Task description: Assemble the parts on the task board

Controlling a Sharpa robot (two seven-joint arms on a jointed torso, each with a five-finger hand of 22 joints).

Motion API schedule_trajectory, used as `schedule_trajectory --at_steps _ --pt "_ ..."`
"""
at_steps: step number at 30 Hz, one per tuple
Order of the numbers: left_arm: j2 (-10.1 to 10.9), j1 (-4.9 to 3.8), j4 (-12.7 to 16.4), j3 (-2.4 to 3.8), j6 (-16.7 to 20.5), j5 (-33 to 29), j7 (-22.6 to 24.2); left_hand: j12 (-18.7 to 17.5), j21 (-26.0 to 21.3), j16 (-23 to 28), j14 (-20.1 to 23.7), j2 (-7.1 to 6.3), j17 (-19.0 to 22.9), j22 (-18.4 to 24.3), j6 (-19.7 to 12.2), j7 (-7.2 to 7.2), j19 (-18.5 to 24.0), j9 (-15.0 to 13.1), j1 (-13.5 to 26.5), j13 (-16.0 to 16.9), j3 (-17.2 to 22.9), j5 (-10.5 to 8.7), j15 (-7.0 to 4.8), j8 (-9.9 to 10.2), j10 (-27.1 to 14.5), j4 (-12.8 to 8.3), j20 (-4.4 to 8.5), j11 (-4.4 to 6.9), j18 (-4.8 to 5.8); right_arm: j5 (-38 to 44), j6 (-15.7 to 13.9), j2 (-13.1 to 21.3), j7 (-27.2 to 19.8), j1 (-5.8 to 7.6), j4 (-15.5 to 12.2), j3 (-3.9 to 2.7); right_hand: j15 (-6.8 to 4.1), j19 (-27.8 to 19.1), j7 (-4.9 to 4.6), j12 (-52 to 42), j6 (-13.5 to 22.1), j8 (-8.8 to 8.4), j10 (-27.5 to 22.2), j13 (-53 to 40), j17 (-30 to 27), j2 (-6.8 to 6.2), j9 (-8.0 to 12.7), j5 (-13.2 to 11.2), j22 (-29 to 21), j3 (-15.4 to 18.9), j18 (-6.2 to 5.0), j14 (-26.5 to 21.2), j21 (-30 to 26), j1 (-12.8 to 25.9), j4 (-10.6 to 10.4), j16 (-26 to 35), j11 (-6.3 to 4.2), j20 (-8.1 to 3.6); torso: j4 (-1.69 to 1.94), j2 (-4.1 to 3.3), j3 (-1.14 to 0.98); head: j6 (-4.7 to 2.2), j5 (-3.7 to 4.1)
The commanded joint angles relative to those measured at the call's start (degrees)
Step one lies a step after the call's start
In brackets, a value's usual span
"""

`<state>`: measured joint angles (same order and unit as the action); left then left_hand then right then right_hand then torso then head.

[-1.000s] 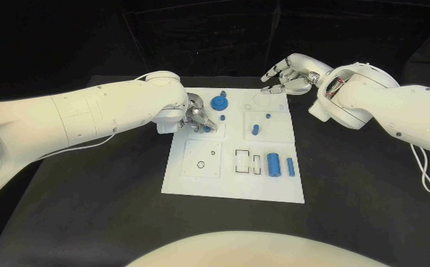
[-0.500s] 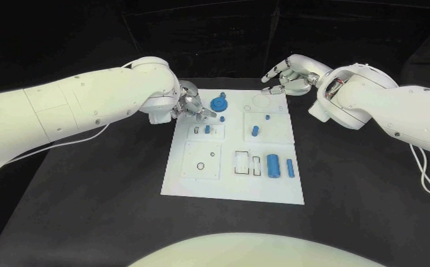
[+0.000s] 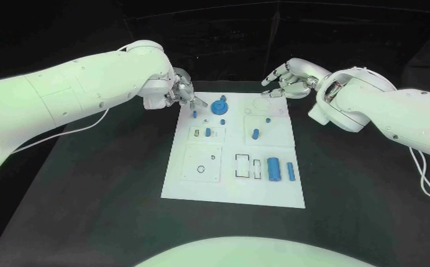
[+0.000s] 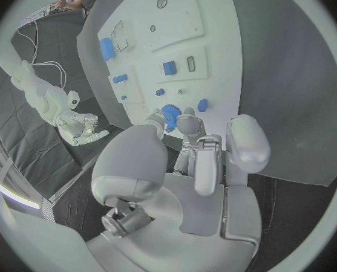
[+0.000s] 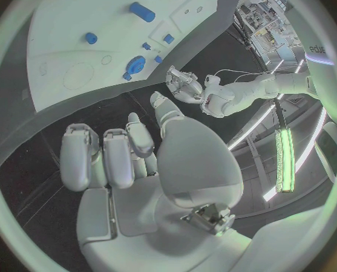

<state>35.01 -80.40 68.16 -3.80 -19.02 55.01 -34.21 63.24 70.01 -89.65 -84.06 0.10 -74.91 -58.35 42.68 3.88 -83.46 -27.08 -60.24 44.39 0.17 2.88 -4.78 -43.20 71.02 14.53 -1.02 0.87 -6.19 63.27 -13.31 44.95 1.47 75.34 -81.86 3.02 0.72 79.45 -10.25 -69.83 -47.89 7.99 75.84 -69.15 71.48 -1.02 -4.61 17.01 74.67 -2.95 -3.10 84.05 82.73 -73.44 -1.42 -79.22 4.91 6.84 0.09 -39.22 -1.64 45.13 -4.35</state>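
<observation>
While both hands hover empty, left hand (image 3: 182, 90) and right hand (image 3: 285, 81) fingers apart, a careless reach could scatter parts (image 3: 273, 169) off the task board (image 3: 235, 186).

The scene is dim around a brightly lit task board (image 3: 235, 180), which stands out sharply against the black table (image 3: 99, 205). Light falls from above, with soft glare on the white arms. Both wrist views bend straight edges strongly near their rims.
</observation>
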Motion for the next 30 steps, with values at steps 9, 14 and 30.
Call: schedule_trajectory --at_steps 9,14,30 --pt "-5.01 0.09 -11.23 0.03 -5.58 1.65 2.14 0.15 -0.54 -0.35 -5.94 0.93 -15.09 0.41 0.47 0.23 0.14 0.78 -1.72 -0.31 -0.78 -0.09 0.57 0.49 -0.31 -0.22 -0.6 -0.55 0.4 0.17 0.47 -0.32 -0.53 0.11 0.12 -0.05 -0.47 -0.15 0.36 0.19 -0.07 0.3 -0.09 0.09 -0.07 0.45 -0.09 0.43 -0.01 0.27 -0.4 2.04 -0.3 0.17 0.06 0.17 -0.22 -0.22 -0.18 -0.08 0.05 0.11 -0.28" --pt "-6.66 0.62 -14.06 0.01 -6.03 2.03 2.71 0.15 -0.57 -0.35 -5.94 1.11 -15.09 0.45 0.57 0.24 0.15 0.89 -1.89 -0.34 -0.87 -0.08 0.58 0.53 -0.34 -0.26 -0.63 -0.56 0.39 0.26 0.51 -0.44 -0.56 0.11 0.16 -0.05 -0.48 -0.14 0.37 0.17 -0.04 0.31 -0.08 0.08 0.02 0.51 -0.08 0.47 0.0 0.25 -0.4 2.06 -0.3 0.06 0.09 0.12 -0.24 -0.23 -0.17 -0.1 0.06 0.13 -0.35" --pt "-8.94 1.67 -17.68 -0.02 -6.09 6.1 4.41 0.23 -0.4 -0.35 -5.94 1.53 -15.09 0.15 0.99 0.25 0.06 1.57 -0.95 -0.49 -2.75 -0.13 0.62 0.82 -0.44 0.9 -0.74 -0.58 0.4 0.31 0.7 -1.01 -0.62 0.1 0.42 -0.05 -0.48 -0.14 0.37 0.17 -0.04 0.31 -0.08 0.08 0.02 0.51 -0.08 0.47 0.0 0.25 -0.4 2.06 -0.3 0.06 0.09 0.12 -0.24 -0.23 -0.14 0.0 -0.02 0.28 -0.41"
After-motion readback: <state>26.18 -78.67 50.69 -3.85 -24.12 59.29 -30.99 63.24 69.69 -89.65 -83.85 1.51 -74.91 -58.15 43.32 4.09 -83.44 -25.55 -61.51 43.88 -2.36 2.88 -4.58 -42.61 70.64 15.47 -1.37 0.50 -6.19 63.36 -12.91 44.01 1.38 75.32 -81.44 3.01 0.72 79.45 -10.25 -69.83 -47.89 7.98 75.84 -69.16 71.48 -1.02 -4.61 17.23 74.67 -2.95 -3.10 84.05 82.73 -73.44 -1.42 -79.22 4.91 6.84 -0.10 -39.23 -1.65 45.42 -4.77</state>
